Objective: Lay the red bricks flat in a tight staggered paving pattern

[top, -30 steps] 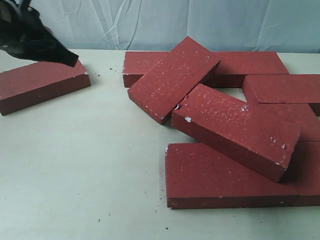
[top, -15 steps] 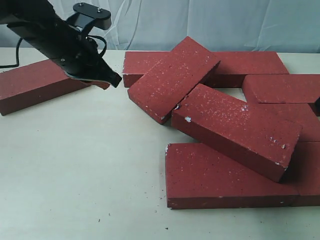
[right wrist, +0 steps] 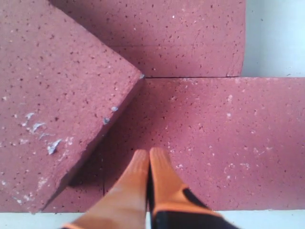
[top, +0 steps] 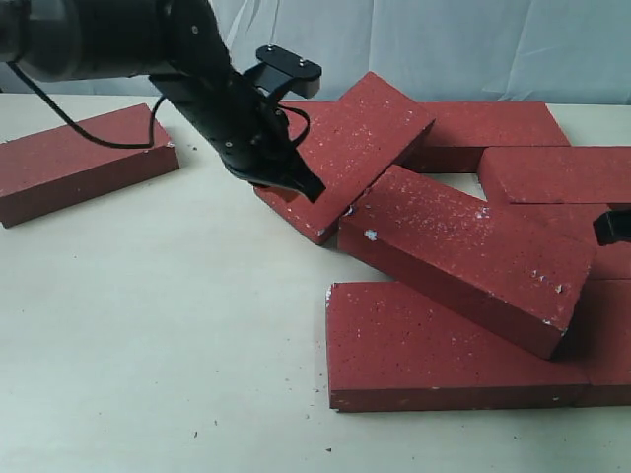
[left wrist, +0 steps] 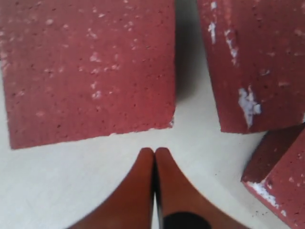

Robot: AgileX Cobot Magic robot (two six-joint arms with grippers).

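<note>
Several dark-red bricks lie in a loose heap at centre and right. One tilted brick (top: 345, 153) leans over the back row; another tilted brick (top: 463, 251) rests on a flat front brick (top: 434, 355). A lone brick (top: 84, 163) lies flat at far left. My left gripper (top: 308, 187) is shut and empty, its tip by the near-left end of the upper tilted brick (left wrist: 90, 67), well above the table. My right gripper (top: 611, 227) shows only as a dark tip at the right edge; it is shut and empty (right wrist: 149, 155) over flat bricks (right wrist: 214, 138) beside a tilted brick (right wrist: 52, 105).
The pale table (top: 158, 335) stretches bare across the left and front, with small dark crumbs scattered on it. A blue-grey curtain (top: 444, 44) hangs behind. A black cable (top: 89, 133) from the left arm trails over the lone brick.
My left arm has swung from the far-left brick rightward and forward across the table to the upper tilted brick's end. The right gripper tip has appeared at the right edge. Bricks have not moved.
</note>
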